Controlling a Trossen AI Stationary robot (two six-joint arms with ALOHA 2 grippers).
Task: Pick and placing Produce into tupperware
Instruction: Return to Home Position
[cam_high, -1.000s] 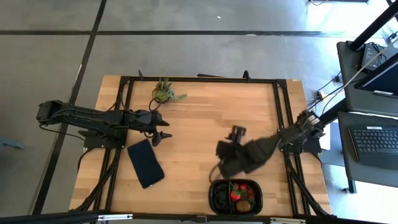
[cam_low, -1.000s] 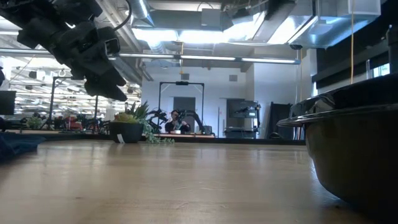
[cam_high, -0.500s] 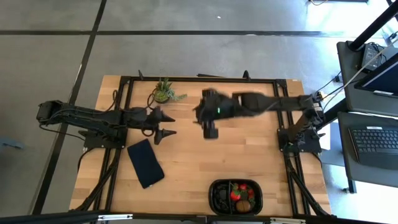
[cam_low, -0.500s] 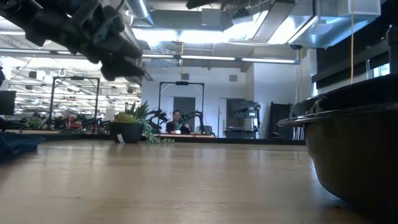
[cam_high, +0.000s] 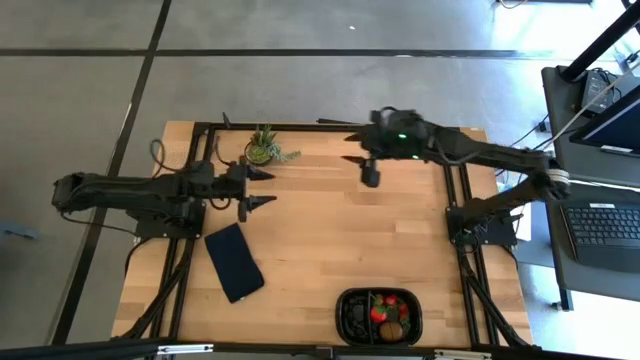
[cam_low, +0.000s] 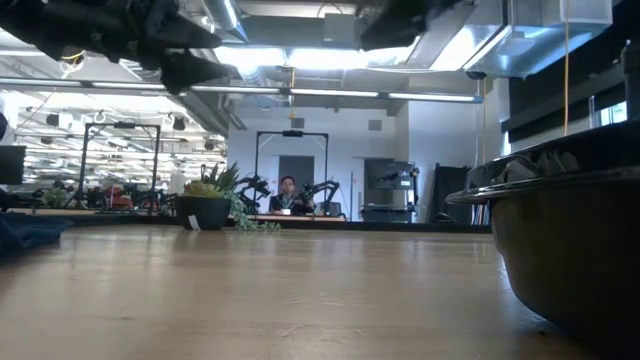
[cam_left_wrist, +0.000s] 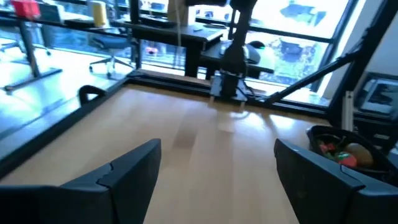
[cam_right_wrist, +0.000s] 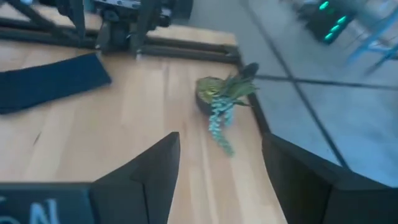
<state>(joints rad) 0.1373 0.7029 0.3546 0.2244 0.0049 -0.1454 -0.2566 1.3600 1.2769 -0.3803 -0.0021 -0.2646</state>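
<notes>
Right gripper (cam_high: 359, 168) is up over the far edge of the table, fingers partly open, nothing between them. Tupperware (cam_high: 340, 315) is well apart from it, across the table's full depth at the near edge, off to the side of where the fingers point. Produce is inside the tray: red strawberries (cam_high: 380, 312) and a brown kiwi (cam_high: 392, 330) just beside them. The other compartment is too dark to tell.

Left gripper (cam_high: 267, 187) is wide open and empty. From it the tupperware lies well apart, ahead and off to one side, with the fruit visible in its wrist view.

Potted plant (cam_high: 263, 148) is near the left gripper on its far side and ahead of the right gripper's fingers. Navy slab (cam_high: 234, 262) lies near the left gripper on its near side.
</notes>
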